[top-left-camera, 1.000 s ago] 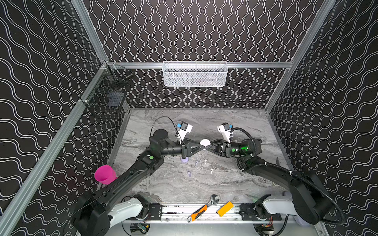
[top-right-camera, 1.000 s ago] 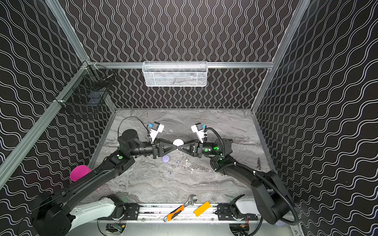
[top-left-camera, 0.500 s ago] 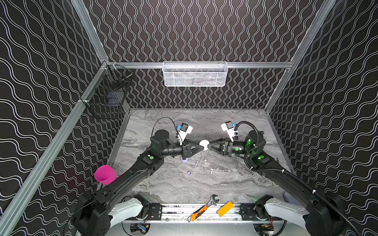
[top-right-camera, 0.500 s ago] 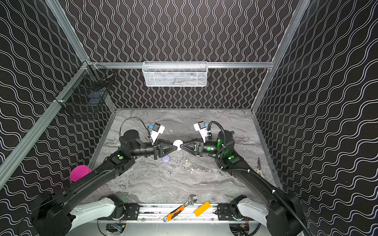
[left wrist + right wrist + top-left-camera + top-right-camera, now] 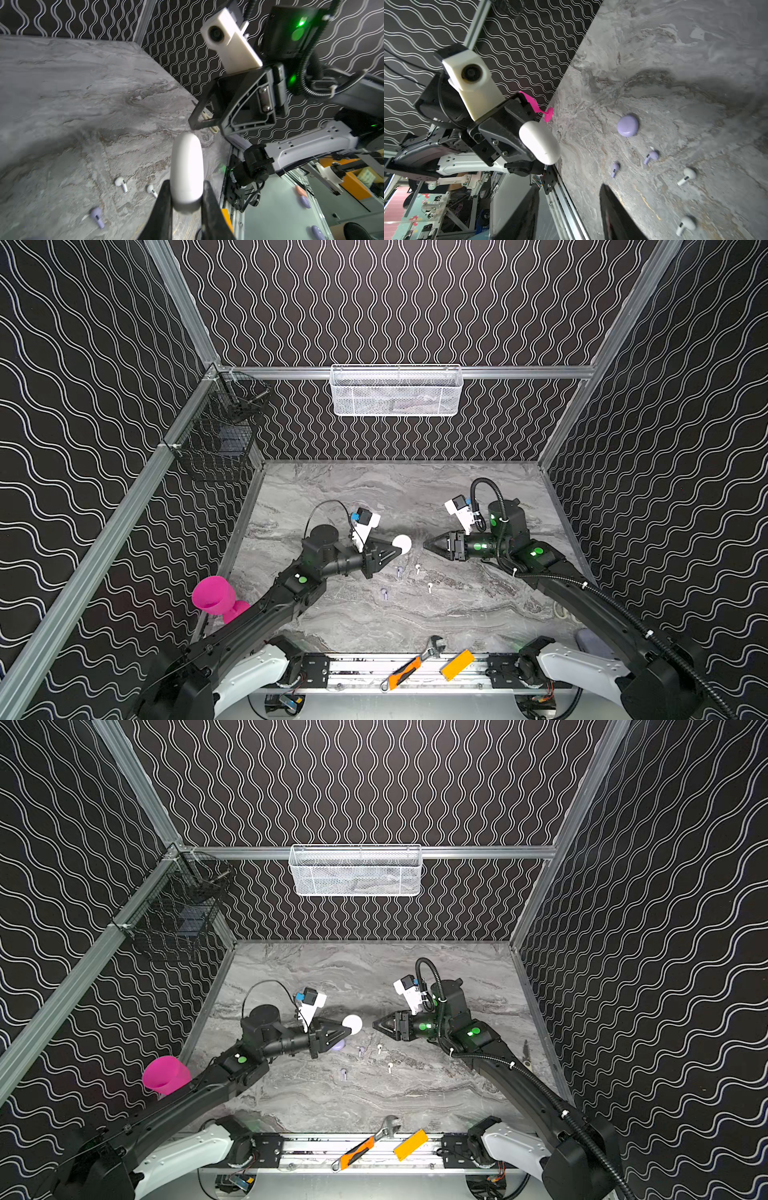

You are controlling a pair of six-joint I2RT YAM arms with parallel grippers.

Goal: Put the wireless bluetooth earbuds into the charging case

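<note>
My left gripper [image 5: 186, 184] is shut on a closed white round charging case [image 5: 402, 544] and holds it edge-on above the marble table. The right gripper [image 5: 570, 187] stands open and empty, pointing at that case [image 5: 538, 142] across a small gap in both top views. Four earbuds lie loose on the table below: two lavender earbuds [image 5: 399, 571] [image 5: 384, 593] and two white earbuds [image 5: 418, 568] [image 5: 430, 587]. A closed lavender charging case [image 5: 627, 126] rests on the table, partly hidden under the left gripper in a top view [image 5: 338, 1045].
A pink cup [image 5: 214, 593] stands at the left table edge beside the left arm. A wrench [image 5: 432, 645] and an orange block [image 5: 457, 664] lie on the front rail. A white mesh basket [image 5: 397, 389] and a black wire basket [image 5: 220, 435] hang on the walls.
A second ago the right gripper's tips were right at the white case; now a gap separates them. The left gripper with the case has shifted slightly left. The right arm has changed its pose.
</note>
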